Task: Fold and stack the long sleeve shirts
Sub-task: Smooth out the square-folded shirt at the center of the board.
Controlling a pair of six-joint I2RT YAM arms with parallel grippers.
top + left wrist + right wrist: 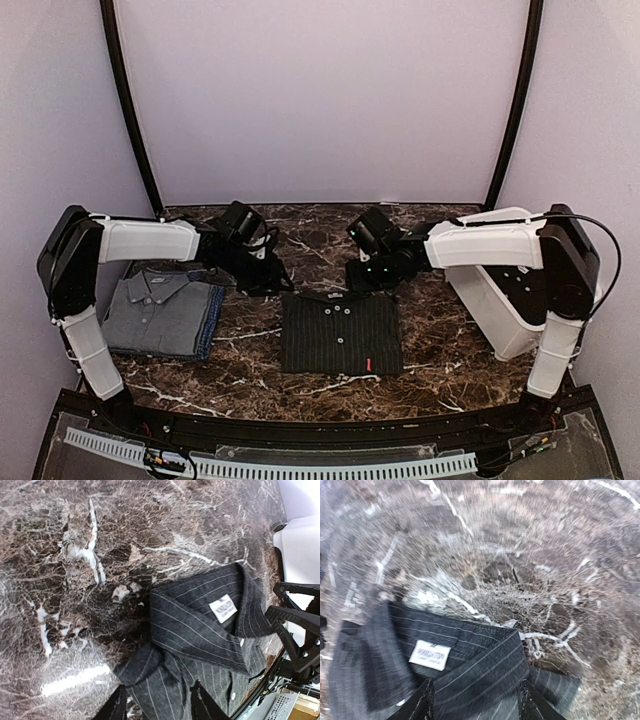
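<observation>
Far out to the left of the left gripper (159, 689), a plain grey shirt (150, 305) lies folded on top of a blue one (212, 322), whose edge shows along the side facing the gripper. The left gripper's fingers stand spread, nothing pinched between them. The left shoulder of the folded pinstriped shirt (340, 335) lies flat directly beneath them, and its collar (200, 625) sits just ahead and to the right.

That pinstriped shirt rests on the marble table (440, 350) between the two grippers and slightly to their near side. Its short axis runs from the collar, at the fingertips, back toward the arm bases. The right gripper (475, 685) hangs over the opposite shoulder, fingers likewise apart and empty, the collar label (430, 655) just ahead and to its left. A white tub (495, 310) stands off to the right, behind that gripper.

The fold looks finished, so the likely remaining step is stacking. The pile lies to the left of both grippers, in line with the shirt's length, and the left arm is clearly the nearer one to it.
</observation>
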